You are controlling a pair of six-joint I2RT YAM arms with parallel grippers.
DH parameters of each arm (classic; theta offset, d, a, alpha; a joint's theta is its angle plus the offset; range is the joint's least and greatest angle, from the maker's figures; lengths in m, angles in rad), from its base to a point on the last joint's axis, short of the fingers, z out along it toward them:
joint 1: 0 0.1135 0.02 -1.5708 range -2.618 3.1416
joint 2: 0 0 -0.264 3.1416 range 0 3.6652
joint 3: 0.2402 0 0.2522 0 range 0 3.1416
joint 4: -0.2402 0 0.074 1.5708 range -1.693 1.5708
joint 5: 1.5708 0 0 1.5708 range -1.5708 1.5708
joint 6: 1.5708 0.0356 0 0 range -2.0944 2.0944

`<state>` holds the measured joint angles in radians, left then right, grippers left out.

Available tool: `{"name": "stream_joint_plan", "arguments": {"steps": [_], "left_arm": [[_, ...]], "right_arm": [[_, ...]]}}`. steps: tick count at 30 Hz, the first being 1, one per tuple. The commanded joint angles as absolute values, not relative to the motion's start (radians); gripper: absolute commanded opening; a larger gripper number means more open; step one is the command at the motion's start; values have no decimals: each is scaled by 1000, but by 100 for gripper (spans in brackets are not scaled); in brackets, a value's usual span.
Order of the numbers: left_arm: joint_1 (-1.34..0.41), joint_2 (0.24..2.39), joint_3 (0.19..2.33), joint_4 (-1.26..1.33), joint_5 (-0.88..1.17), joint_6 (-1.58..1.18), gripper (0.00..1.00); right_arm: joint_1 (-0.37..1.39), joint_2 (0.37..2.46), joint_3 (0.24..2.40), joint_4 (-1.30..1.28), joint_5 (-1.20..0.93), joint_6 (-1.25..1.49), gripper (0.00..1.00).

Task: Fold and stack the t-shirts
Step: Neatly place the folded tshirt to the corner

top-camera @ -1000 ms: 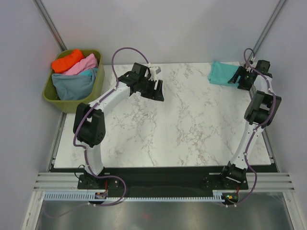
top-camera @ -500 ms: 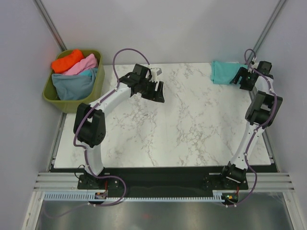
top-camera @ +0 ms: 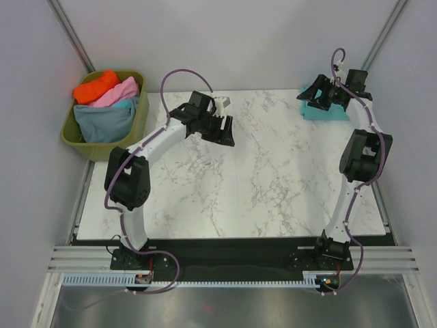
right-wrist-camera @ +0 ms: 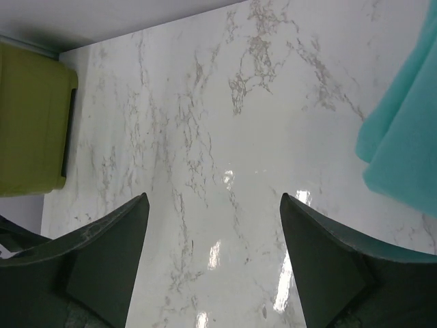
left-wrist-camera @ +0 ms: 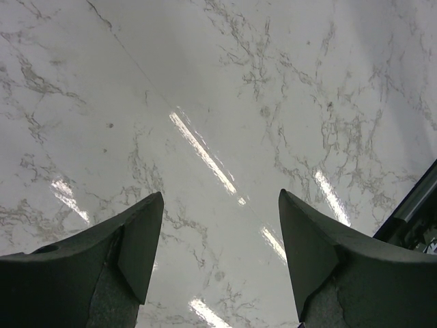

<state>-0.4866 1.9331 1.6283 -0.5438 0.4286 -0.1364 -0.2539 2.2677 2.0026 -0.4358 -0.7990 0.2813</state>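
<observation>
While left claw [left-wrist-camera: 220, 199] and right claw [right-wrist-camera: 213, 199] gape apart, soft teal-green tee [right-wrist-camera: 403, 137], glossy veined marble table [top-camera: 273, 178].

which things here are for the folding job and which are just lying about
For the job: teal tee, orange tee, pink tee, light teal tee, blue-grey tee.
Just there: tub, table.

Illumination is bright and even, from overhead. Both wrist views show glare streaks on the glossy desk [left-wrist-camera: 205, 82]. The fingers [left-wrist-camera: 130, 253] of my left end effector [left-wrist-camera: 220, 195] render dark, with little detail. The top view is sharp, with soft shadows.
</observation>
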Motion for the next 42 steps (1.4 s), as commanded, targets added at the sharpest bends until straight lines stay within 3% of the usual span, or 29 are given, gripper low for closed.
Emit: {"name": "stream_joint_plan", "arguments": {"steps": [1,12,33,42], "left_arm": [[-492,1850,1603,-526,427,-124,76],[-523,1792,1514,-549,348,-64,77],[-546,1804,1543,-546,319,-60,78],[-552,1824,1566,-545,327,-66,78]], "right_arm": [[-238,2365,2077,-371,-835,328,86],[-183,2589,2302,-276,-752,379,88],[-215,2599,2321,-353,-555,250,91],[-213,2596,2345,-351,-607,227,91]]}}
